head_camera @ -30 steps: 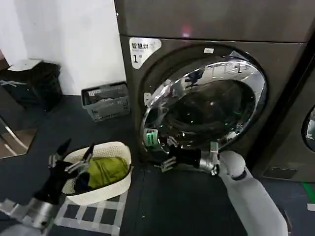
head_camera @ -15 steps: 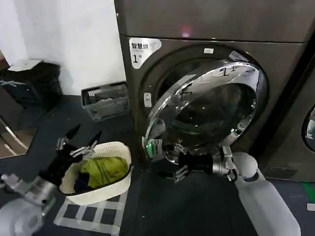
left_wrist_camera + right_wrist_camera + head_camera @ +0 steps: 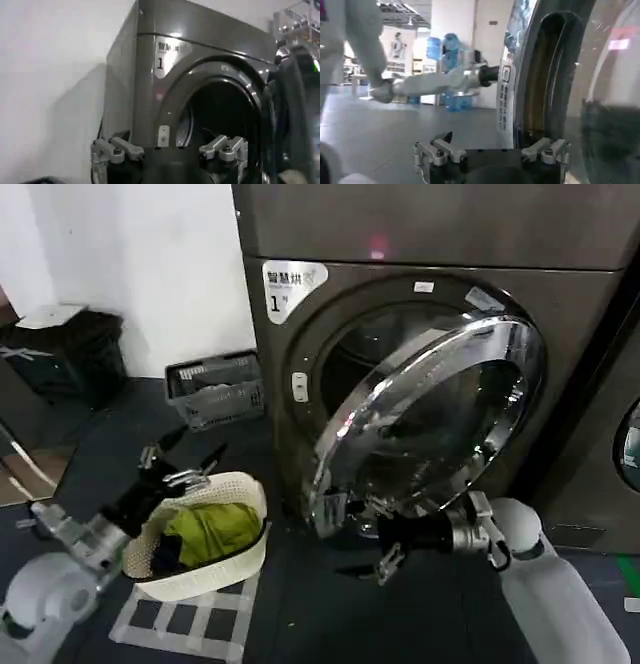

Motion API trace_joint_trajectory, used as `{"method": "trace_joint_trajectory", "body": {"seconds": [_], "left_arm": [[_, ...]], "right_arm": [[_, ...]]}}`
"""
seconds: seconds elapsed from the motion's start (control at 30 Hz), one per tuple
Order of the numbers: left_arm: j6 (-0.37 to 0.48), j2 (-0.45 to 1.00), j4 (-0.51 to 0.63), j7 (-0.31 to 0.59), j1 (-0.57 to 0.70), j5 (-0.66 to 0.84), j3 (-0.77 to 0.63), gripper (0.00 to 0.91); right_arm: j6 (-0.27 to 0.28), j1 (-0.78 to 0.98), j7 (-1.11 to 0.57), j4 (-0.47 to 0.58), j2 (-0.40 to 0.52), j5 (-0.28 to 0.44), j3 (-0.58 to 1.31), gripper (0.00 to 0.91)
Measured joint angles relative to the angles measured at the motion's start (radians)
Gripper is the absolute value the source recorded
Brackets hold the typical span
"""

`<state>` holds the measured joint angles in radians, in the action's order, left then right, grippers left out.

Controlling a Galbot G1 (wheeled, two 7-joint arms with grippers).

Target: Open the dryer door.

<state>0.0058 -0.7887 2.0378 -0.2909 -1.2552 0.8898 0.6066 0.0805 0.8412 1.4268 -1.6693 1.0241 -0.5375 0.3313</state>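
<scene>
The dryer door [image 3: 430,419] stood partly open, swung out from the front of the dryer [image 3: 420,244], with its free edge on the left and its hinge on the right. The dark drum hole [image 3: 360,354] showed behind it.

The right hand [image 3: 385,549] was low down, just under the bottom rim of the door. Its fingers were spread wide and held nothing. From the right wrist view the door's edge stood close beside the right hand [image 3: 492,155], but I could not tell if they touched.

The left hand [image 3: 180,464] hung over the white basket [image 3: 205,569] on the floor, fingers wide, holding nothing.

The door looked big, stiff and heavy, and it would likely swing on its hinge. The shiny ring looked smooth and slippery, and the dark glass could break. The best place to push or hook was probably the thick rim at the free edge, not the glass.

The white basket held green and dark clothes [image 3: 210,529]. A grey crate [image 3: 215,389] sat by the wall; I could not tell what was in it.
</scene>
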Motion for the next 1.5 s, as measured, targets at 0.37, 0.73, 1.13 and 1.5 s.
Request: {"method": "trace_joint_trajectory", "body": {"seconds": [0.37, 0.73, 1.13, 1.5], "left_arm": [[-0.028, 0.086, -0.054, -0.008, 0.115, 0.046, -0.188, 0.907], [-0.01, 0.106, -0.111, -0.02, 0.294, 0.086, -0.372, 0.907], [-0.006, 0.049, -0.215, -0.022, 0.554, 0.127, -0.61, 0.907], [0.003, -0.034, -0.303, -0.069, 0.724, 0.145, -0.781, 0.907]], "right_arm": [[0.002, 0.03, 0.036, 0.006, -0.03, -0.028, 0.054, 0.907], [-0.001, 0.106, 0.034, -0.026, -0.05, -0.066, 0.163, 0.907], [-0.01, 0.265, 0.018, -0.043, -0.046, -0.062, 0.36, 0.907], [-0.02, 0.358, 0.015, -0.001, -0.047, -0.032, 0.593, 0.907]]}}
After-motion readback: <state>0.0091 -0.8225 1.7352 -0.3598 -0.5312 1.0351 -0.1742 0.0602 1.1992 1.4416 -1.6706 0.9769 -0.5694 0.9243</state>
